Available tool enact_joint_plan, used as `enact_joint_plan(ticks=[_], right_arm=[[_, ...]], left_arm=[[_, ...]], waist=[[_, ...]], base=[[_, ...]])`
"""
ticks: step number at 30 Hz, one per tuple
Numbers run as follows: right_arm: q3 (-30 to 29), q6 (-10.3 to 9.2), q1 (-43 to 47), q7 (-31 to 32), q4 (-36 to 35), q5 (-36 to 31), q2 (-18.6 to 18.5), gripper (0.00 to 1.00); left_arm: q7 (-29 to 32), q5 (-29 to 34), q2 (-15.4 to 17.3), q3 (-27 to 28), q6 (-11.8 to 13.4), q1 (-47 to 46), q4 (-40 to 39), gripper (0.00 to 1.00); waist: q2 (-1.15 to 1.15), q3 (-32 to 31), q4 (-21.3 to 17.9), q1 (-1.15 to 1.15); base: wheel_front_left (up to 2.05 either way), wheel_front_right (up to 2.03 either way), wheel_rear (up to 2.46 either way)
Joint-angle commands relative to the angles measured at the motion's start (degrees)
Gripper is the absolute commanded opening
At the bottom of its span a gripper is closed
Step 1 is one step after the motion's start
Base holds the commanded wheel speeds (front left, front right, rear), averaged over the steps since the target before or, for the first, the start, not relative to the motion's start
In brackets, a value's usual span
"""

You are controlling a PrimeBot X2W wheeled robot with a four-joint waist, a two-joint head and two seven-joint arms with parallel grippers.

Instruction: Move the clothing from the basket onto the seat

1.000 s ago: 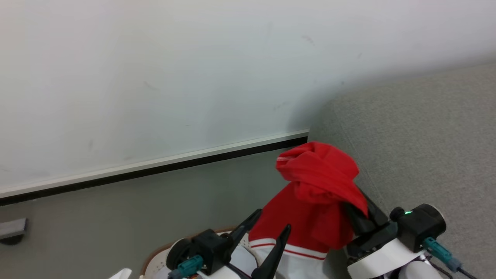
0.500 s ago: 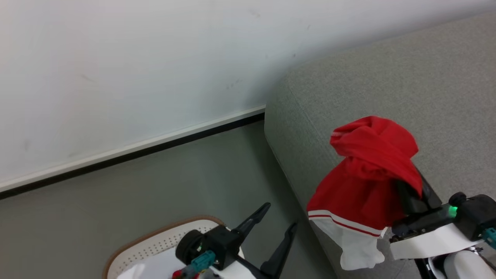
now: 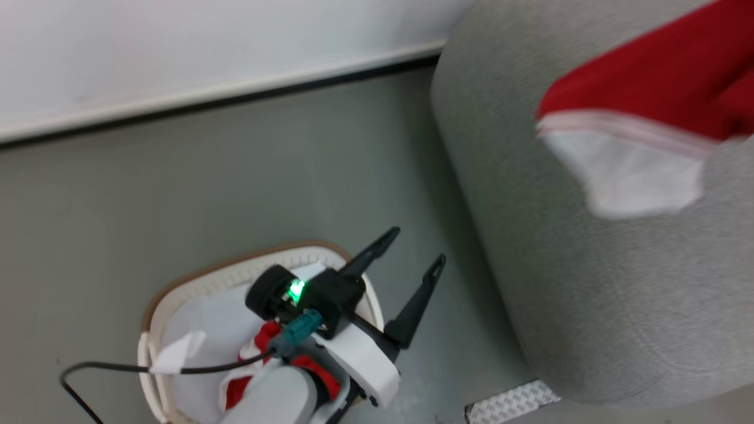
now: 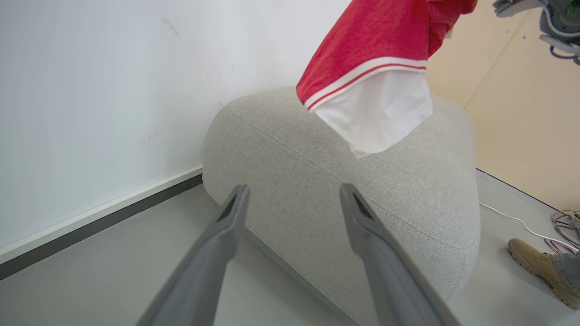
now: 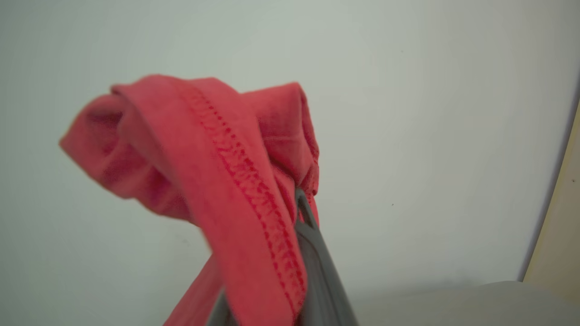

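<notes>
A bright red piece of clothing (image 3: 660, 82) with a white striped hem hangs over the light grey seat (image 3: 589, 265) at the upper right of the head view. My right gripper (image 5: 299, 199) is shut on the clothing (image 5: 204, 149), whose folds drape over its fingers. The left wrist view shows the clothing (image 4: 376, 45) dangling just above the seat (image 4: 340, 181). My left gripper (image 3: 415, 246) stands open and holds nothing, above the far rim of the cream basket (image 3: 235, 268). More red clothing (image 3: 265, 338) lies in the basket, partly hidden by my left arm.
A white sheet (image 3: 200, 318) lines the basket. A black cable (image 3: 106, 368) trails over the grey floor. The white wall with its dark skirting (image 3: 206, 97) runs behind. A metal plate (image 3: 509, 400) sits at the seat's base. A person's boot (image 4: 539, 267) and cables (image 4: 566, 222) lie beyond the seat.
The head camera has swung down and right. My right gripper has carried the red clothing from beside the basket up and over the seat. The left gripper stays open.
</notes>
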Motion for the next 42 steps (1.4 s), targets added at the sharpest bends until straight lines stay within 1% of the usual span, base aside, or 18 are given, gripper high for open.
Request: enact_joint_plan(ticks=[1,4,8,11,13,14,18,22,25,26,27,28,30,35,38,42], right_arm=[[-2.2,-0.14,-5.9,0.3,2.9,-0.8,-2.5,0.0],[-6.8,-0.14,-14.9,1.6,8.0,-0.7,-5.8,0.0],[-12.6,-0.14,-24.6,2.6,15.3,-2.7,-10.7,0.0],[-15.8,-0.13,-29.7,3.0,21.5,-5.3,-14.3,0.0],[-17.7,-0.14,-31.5,3.1,25.8,-7.4,-15.8,0.0],[-17.7,-0.14,-31.5,3.1,25.8,-7.4,-15.8,0.0],[-22.2,-0.14,-32.2,2.2,34.3,-11.0,-16.4,0.0],[-26.1,-0.14,-29.0,0.9,42.2,-15.0,-14.1,0.0],[-29.4,-0.14,-28.1,0.1,45.7,-17.6,-13.1,0.0],[-30.1,-0.14,-27.8,0.0,46.4,-18.7,-12.5,0.23],[-30.6,-0.14,-27.5,0.0,46.9,-19.7,-11.7,0.76],[-31.0,-0.14,-27.1,-0.2,47.2,-20.3,-10.9,1.0],[-31.5,-0.14,-26.5,-0.2,47.2,-21.9,-9.7,1.0],[-31.0,-0.14,-23.4,-0.2,43.6,-24.4,-7.1,1.0],[-29.8,-0.14,-20.0,-0.3,40.5,-24.7,-4.8,1.0],[-26.6,-0.14,-13.8,-0.3,36.1,-24.2,-2.4,1.0]], left_arm=[[0.2,0.9,0.8,0.7,0.3,-1.7,-0.5,1.0],[0.4,1.3,0.9,1.2,0.6,-3.3,-0.9,1.0],[0.1,1.9,1.0,1.9,1.3,-5.0,-1.6,1.0],[-0.2,1.8,1.0,2.2,1.8,-5.5,-1.9,1.0],[-0.1,1.6,1.0,2.4,2.2,-5.3,-2.1,1.0],[-0.1,1.6,1.0,2.4,2.2,-5.3,-2.1,1.0],[0.0,0.8,1.8,3.1,3.5,-3.2,-2.4,1.0],[-0.3,0.6,2.8,4.2,4.8,-1.2,-2.4,1.0],[-0.4,0.0,3.3,4.7,5.8,0.3,-2.5,1.0],[-0.3,-0.1,3.4,4.9,6.0,0.7,-2.6,1.0],[-0.3,-0.3,3.7,5.1,6.1,1.1,-2.7,1.0],[-0.3,-0.6,3.9,5.4,6.3,1.4,-2.7,1.0],[-0.4,-0.9,4.2,5.8,6.7,1.9,-2.7,1.0],[-0.9,-2.1,3.8,6.2,6.9,2.8,-2.0,1.0],[-1.7,-3.2,3.4,6.6,7.2,3.5,-1.1,1.0],[-3.4,-4.4,3.1,7.4,7.4,5.1,0.7,1.0]], waist=[[0.0,6.8,4.6,-0.01],[0.0,10.3,6.8,-0.01],[0.0,14.0,9.8,-0.01],[0.0,15.8,11.7,-0.01],[0.0,16.9,12.7,-0.01],[0.0,16.9,12.7,-0.01],[0.0,18.4,13.6,-0.01],[0.0,18.7,13.8,-0.01],[0.0,17.9,13.4,-0.01],[0.0,17.6,13.2,-0.01],[0.0,17.3,13.0,-0.01],[0.0,16.8,12.7,-0.01],[0.0,15.7,12.1,-0.01],[0.0,12.2,10.4,-0.01],[0.0,9.4,9.6,-0.01],[0.0,5.2,8.5,-0.01]], base=[[0.0,0.0,0.0],[0.0,0.0,0.0],[0.0,0.0,0.0],[0.0,0.0,0.0],[0.0,0.0,0.0],[0.0,0.0,0.0],[0.0,0.0,0.0],[0.0,0.0,0.0],[0.0,0.0,0.0],[0.0,0.0,0.0],[0.0,0.0,0.0],[0.0,0.0,0.0],[0.0,0.0,0.0],[0.0,0.0,0.0],[0.0,0.0,0.0],[0.0,0.0,0.0]])
